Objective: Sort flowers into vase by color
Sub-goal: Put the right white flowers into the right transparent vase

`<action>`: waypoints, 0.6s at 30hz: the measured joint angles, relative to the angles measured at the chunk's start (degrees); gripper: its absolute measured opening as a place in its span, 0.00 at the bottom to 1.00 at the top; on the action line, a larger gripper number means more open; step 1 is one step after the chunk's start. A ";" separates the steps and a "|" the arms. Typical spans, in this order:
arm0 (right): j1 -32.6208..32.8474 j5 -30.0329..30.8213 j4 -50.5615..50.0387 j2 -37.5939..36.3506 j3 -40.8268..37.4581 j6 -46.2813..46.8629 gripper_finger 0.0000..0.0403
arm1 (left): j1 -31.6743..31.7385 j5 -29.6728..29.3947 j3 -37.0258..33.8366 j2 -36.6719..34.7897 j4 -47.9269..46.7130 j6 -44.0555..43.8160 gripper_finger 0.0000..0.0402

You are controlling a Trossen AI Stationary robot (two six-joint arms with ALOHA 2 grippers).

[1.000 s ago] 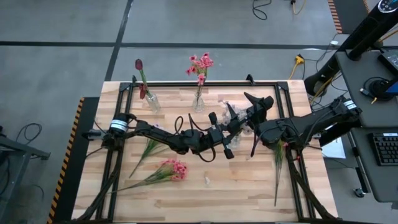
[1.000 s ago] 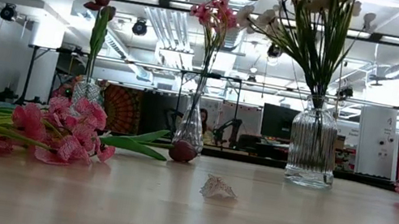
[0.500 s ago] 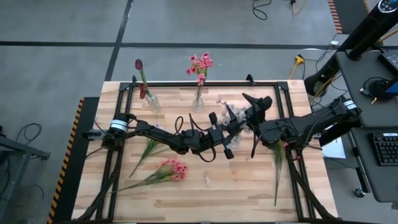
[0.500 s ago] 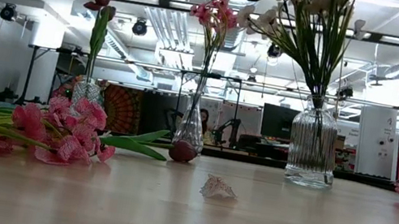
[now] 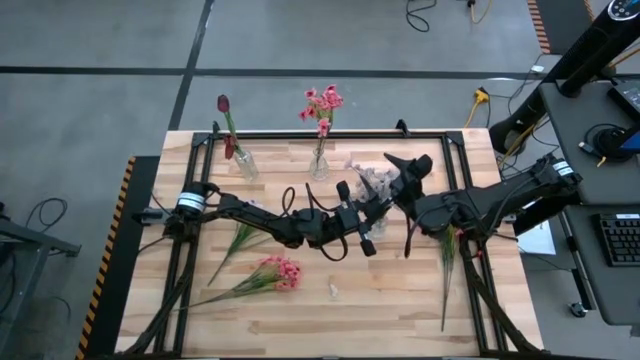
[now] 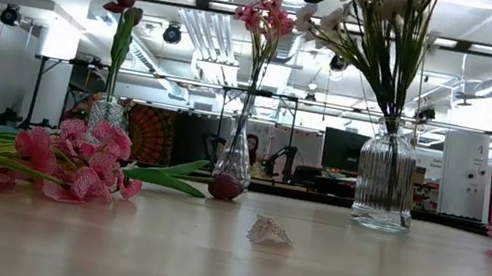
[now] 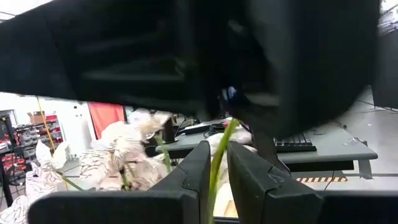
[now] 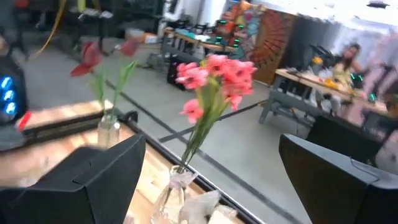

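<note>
- The light wooden surface (image 5: 400,310) fills the lower middle of the high view.
- The left hand (image 7: 214,163), mid-frame there, pinches a thin green stem (image 7: 219,149) of the white-lavender sprays (image 5: 372,182) in the ribbed clear glass vase (image 6: 386,179).
- The right hand (image 5: 402,163), just right of the sprays, has its fingers spread, empty.
- Loose pink clustered blooms (image 5: 279,271) lie lower left of centre.

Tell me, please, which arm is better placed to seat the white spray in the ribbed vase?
Left: the left tool is closed on the white spray's stem above the ribbed vase. The right tool is open and holds nothing.
</note>
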 joint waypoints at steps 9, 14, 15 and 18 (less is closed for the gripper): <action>0.00 4.32 0.04 0.28 -0.07 2.04 0.91 | 0.00 -0.01 0.00 0.02 -0.04 0.00 0.09; -0.02 6.11 0.13 0.28 -0.07 6.49 0.91 | 0.00 -0.05 0.00 0.02 -0.60 0.00 0.09; -0.02 6.07 0.20 0.28 -0.07 7.71 0.91 | 0.00 -0.05 0.00 0.02 -0.77 0.00 0.09; -0.02 6.13 1.05 0.24 -0.07 11.38 0.91 | 0.00 -0.10 0.00 0.02 -0.94 0.00 0.09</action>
